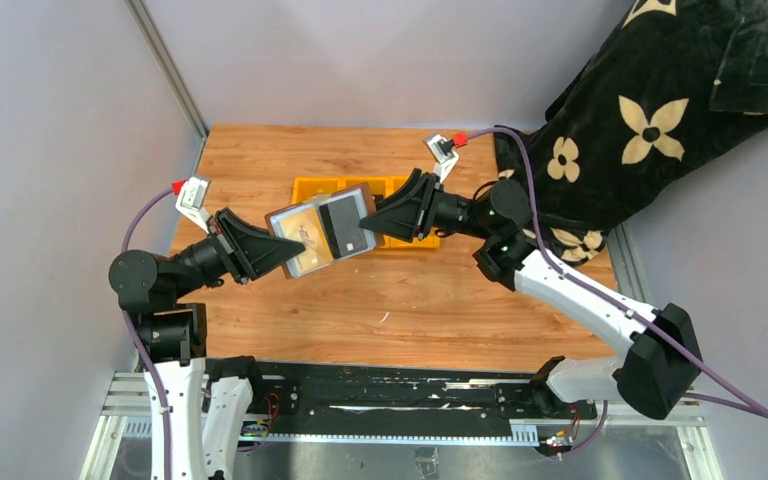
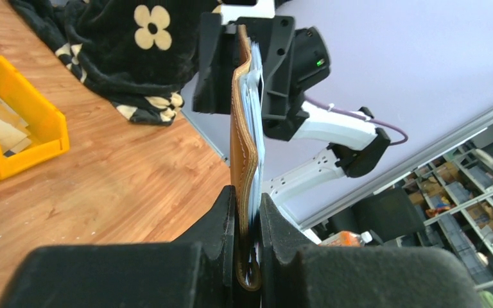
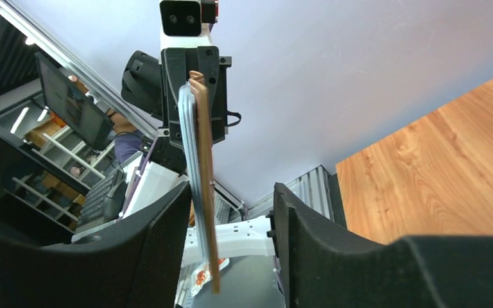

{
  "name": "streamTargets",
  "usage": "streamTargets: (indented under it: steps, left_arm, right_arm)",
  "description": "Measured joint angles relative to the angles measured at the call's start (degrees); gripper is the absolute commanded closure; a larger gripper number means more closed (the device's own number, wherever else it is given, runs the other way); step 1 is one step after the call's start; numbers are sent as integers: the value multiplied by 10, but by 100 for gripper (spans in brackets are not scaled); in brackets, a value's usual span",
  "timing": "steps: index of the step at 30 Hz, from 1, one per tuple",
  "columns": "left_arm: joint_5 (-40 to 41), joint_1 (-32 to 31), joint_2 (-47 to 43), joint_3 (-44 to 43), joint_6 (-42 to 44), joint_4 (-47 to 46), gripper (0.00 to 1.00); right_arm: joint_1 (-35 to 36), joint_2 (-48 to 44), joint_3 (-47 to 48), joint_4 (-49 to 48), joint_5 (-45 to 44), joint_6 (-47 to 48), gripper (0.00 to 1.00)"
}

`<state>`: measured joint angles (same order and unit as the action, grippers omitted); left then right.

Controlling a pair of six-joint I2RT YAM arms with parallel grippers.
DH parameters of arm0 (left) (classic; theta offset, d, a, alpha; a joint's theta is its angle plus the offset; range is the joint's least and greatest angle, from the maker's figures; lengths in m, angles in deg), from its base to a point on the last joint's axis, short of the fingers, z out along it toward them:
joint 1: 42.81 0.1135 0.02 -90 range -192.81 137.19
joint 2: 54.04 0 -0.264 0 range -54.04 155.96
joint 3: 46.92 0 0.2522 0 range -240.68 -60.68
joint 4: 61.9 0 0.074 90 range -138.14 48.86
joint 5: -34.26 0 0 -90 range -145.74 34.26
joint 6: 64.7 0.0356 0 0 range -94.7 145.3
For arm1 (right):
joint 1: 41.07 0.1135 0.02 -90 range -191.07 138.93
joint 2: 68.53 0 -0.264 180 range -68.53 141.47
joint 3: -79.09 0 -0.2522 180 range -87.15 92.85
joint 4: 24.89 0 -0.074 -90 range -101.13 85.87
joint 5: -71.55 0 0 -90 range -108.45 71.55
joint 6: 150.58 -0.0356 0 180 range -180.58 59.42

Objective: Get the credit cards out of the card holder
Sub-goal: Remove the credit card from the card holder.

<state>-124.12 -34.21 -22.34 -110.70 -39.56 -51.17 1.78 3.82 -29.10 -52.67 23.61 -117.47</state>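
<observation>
The card holder (image 1: 322, 232) hangs open in the air above the table, grey inside facing up, held between the two arms. Its left half shows a tan face (image 1: 302, 238) and its right half a dark pocket (image 1: 346, 228). My left gripper (image 1: 285, 250) is shut on the left edge; in the left wrist view the brown leather (image 2: 239, 128) and pale card edges (image 2: 256, 115) are pinched between its fingers (image 2: 226, 224). My right gripper (image 1: 368, 225) is open around the right edge. In the right wrist view the holder (image 3: 203, 167) stands between its fingers, near the left one (image 3: 167, 237) and apart from the other.
Yellow bins (image 1: 318, 186) sit on the wooden table (image 1: 410, 300) behind the holder; one (image 2: 35, 131) holds tan flat pieces (image 2: 0, 119). A black blanket with cream flowers (image 1: 660, 110) lies at the back right corner.
</observation>
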Motion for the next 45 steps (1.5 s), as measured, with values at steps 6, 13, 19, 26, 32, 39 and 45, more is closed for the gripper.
streamTargets:
  steps: [6, 13, 19, 26, 32, 39, 45]
  left_arm:
    - [14, 0, 1, 0, -35, -28, 100]
    - [77, 0, 0, -31, 88, 115, 100]
    - [145, 0, -1, -44, 183, 202, 100]
    - [160, 0, 1, -44, 232, 249, 100]
    - [140, 0, 2, -44, 245, 259, 100]
    - [94, 0, 6, -44, 236, 245, 100]
    - [66, 3, 9, -44, 210, 216, 100]
  right_arm:
    - [-13, 14, -15, -33, -2, -27, 25]
    - [-15, -128, 75, 279, -179, 151, 28]
    - [12, -142, 165, 323, -168, 198, 28]
    - [95, 18, 199, 330, -65, 210, 30]
    - [106, 80, 200, 345, -17, 210, 35]
    - [101, 94, 211, 325, 2, 208, 39]
    - [80, 101, 204, 293, 29, 190, 42]
